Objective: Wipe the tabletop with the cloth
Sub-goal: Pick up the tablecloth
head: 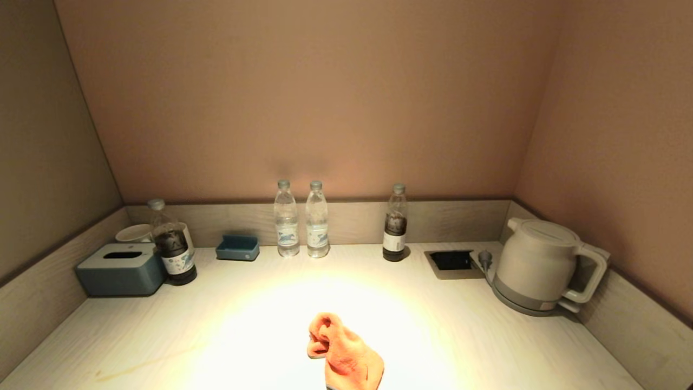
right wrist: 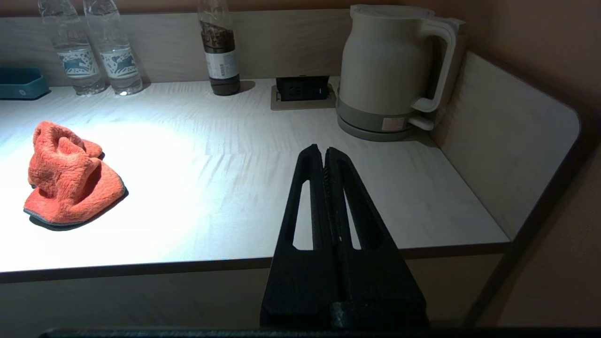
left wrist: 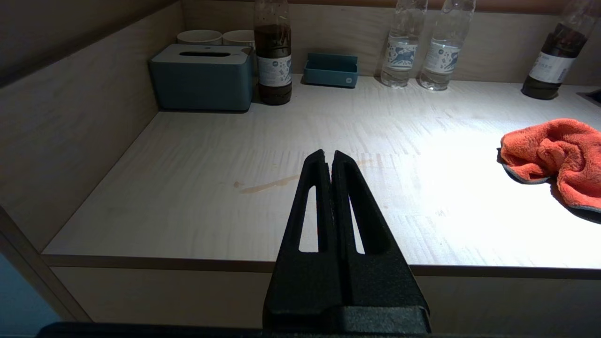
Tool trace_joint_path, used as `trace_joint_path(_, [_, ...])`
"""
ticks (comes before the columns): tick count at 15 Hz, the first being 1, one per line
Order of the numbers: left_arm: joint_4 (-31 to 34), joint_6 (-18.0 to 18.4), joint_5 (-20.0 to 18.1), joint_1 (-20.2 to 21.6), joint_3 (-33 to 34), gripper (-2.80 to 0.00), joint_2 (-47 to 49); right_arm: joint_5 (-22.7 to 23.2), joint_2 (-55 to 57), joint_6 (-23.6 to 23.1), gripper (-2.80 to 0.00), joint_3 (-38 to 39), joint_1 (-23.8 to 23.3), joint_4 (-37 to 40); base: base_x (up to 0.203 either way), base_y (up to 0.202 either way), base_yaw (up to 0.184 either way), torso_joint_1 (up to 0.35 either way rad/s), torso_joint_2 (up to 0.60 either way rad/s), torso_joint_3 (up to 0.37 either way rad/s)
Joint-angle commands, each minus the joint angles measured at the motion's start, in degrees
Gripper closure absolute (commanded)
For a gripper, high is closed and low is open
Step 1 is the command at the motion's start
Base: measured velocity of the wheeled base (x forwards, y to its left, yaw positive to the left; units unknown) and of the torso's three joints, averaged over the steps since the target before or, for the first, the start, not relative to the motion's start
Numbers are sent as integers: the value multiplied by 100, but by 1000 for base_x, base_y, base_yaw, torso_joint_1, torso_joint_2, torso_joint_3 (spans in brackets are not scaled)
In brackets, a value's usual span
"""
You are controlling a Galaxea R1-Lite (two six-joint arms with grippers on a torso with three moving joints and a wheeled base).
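Tabletop [left wrist: 197, 155] stain [left wrist: 270, 184], left wrist only

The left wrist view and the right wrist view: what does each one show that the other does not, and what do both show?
Only the left wrist view shows the blue-grey tissue box, two pale cups behind it, a dark-drink bottle beside it, a brownish streak on the tabletop and the shut left gripper.

Only the right wrist view shows the pale kettle on its base, most of the recessed socket box and the shut right gripper.

Both show the crumpled orange cloth, two clear water bottles, the small blue tray and another dark-drink bottle.
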Motion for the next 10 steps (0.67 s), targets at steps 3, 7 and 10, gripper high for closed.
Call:
trace_joint_path(3, [-3, -7, 9, 0, 0, 0, -2, -6, 5, 138, 0, 5, -1, 60, 0, 0, 0, 0, 0, 0])
trace_joint_path(7, [129, 54, 18, 0, -70, 0, 86, -11, 5, 138, 0, 5, -1, 60, 0, 0, 0, 0, 0, 0])
trace_joint_path(10, [200, -277, -66, -10, -691, 0, 733, -11, 5, 138, 0, 5, -1, 60, 0, 0, 0, 0, 0, 0])
